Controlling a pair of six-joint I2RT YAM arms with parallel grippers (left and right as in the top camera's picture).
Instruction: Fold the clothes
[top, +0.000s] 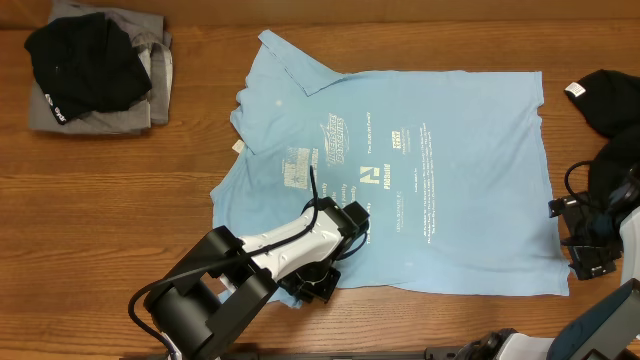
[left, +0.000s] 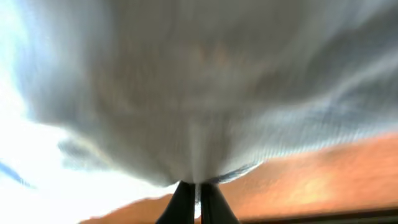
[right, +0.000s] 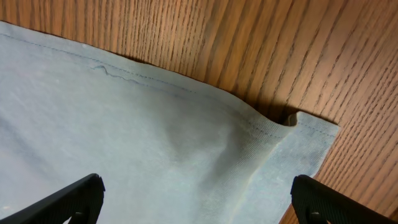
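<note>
The light-blue T-shirt (top: 440, 180) lies spread flat on the wooden table (top: 120, 200), its white print facing up. My left gripper (top: 318, 282) is at the shirt's near sleeve, left of centre. In the left wrist view this gripper (left: 199, 194) is shut on a pinch of the blue fabric (left: 199, 93), which bulges up just beyond the fingertips. My right gripper (top: 572, 240) hangs at the shirt's near right corner. In the right wrist view it (right: 199, 202) stands open, with a finger on each side above the hemmed corner (right: 298, 134).
A pile of black and grey garments (top: 90, 65) sits at the far left corner. Another black garment (top: 605, 100) lies at the far right, close to the right arm. Bare wood shows left of the shirt and along the near edge.
</note>
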